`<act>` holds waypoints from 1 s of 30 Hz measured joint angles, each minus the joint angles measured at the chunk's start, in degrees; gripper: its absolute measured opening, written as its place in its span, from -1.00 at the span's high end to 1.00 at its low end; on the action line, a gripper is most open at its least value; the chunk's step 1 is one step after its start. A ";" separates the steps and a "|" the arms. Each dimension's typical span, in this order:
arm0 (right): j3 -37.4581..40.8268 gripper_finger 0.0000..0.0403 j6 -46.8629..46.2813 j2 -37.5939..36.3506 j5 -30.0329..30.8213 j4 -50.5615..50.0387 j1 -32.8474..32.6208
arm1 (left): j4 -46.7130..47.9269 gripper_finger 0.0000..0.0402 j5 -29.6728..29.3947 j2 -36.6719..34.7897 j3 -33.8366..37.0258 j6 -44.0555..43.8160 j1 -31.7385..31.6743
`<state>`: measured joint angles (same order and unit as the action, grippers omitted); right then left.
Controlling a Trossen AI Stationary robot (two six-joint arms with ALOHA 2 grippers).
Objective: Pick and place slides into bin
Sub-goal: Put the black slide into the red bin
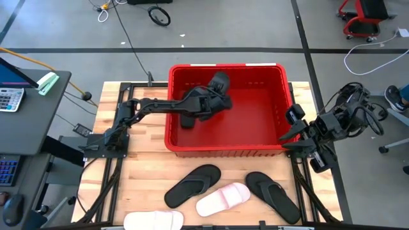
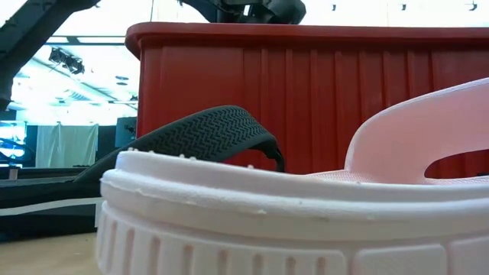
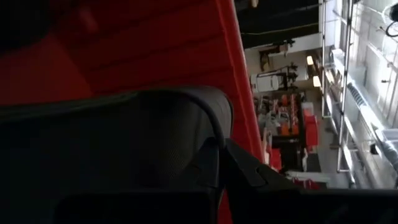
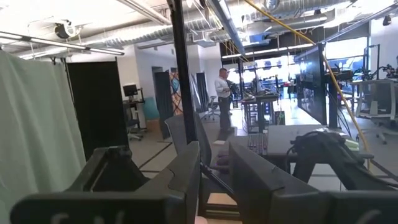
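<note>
Black rubber fills the left gripper: its fingers are clamped on a black slide held above the inside of the red bin, toward the bin's far left part. A second black slide lies on the bin floor just below the arm. The right gripper waits by the bin's right wall, its fingers set apart and holding nothing. On the wooden table in front of the bin lie a black wide-strap slide, a pale pink slide, a black thong-style slide and another pale slide at the near edge.
</note>
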<state>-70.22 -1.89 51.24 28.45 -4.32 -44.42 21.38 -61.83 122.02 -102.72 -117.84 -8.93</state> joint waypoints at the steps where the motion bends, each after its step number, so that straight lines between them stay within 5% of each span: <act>1: 0.00 0.54 -0.01 0.00 0.00 0.00 0.00 | 0.65 0.95 -0.12 0.39 -0.07 1.09 -0.02; 7: 0.02 0.54 -1.53 0.02 0.00 -0.01 0.00 | 8.41 0.95 6.26 3.70 0.07 -0.95 -0.01; 15: 0.02 0.54 -1.89 0.25 0.02 -0.39 0.00 | -6.08 0.92 6.72 7.39 -0.09 -1.23 -2.21; 20: 0.02 0.54 -4.55 0.90 -0.07 -0.48 0.00 | 0.01 0.92 19.07 8.57 -0.05 -0.53 -2.98; 30: 0.02 0.62 -6.24 3.10 -1.33 -0.49 -0.04 | -1.22 0.46 22.06 10.62 -0.02 0.20 -3.59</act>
<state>-70.19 -8.13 54.35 27.11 -4.81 -44.47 20.16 -39.77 132.64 -102.74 -117.63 -12.52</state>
